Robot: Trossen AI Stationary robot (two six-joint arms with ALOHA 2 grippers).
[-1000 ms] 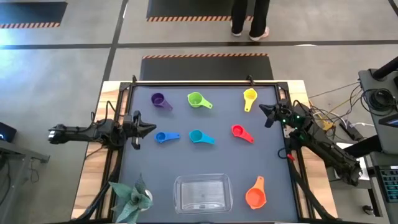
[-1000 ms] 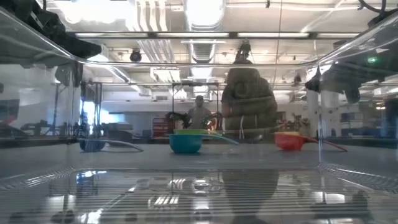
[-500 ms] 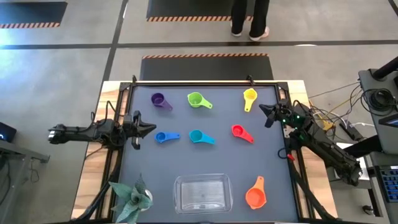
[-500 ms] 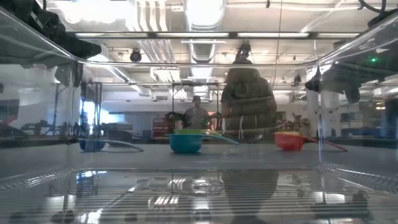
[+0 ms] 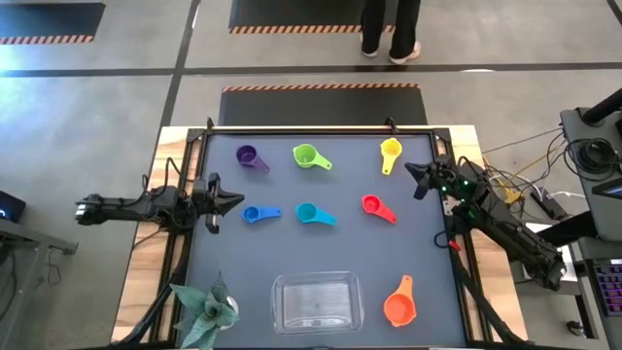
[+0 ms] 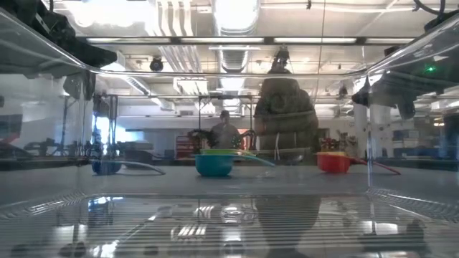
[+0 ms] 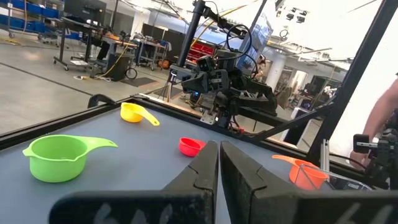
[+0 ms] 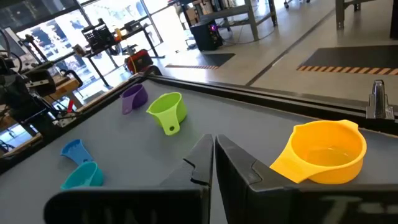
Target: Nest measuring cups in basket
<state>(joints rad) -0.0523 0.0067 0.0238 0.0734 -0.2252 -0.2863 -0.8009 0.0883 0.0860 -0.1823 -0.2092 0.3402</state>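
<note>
Seven measuring cups lie apart on the dark table mat: purple (image 5: 249, 157), green (image 5: 307, 156) and yellow (image 5: 391, 150) along the far side, blue (image 5: 256, 214), teal (image 5: 310, 213) and red (image 5: 373, 205) in the middle, orange (image 5: 399, 307) near the right front. The clear basket (image 5: 316, 300) sits on the mat at the near edge, holding nothing. My left gripper (image 5: 229, 200) hangs shut at the left edge, beside the blue cup. My right gripper (image 5: 412, 173) hangs shut at the right edge, near the yellow cup (image 8: 326, 149). Neither touches a cup.
A green-leaved toy plant (image 5: 206, 307) stands at the near left corner. A black frame rail (image 5: 311, 127) runs along the table's far edge. A person's legs (image 5: 391, 29) show on the floor beyond the table. The low view looks through the basket's clear wall (image 6: 229, 215).
</note>
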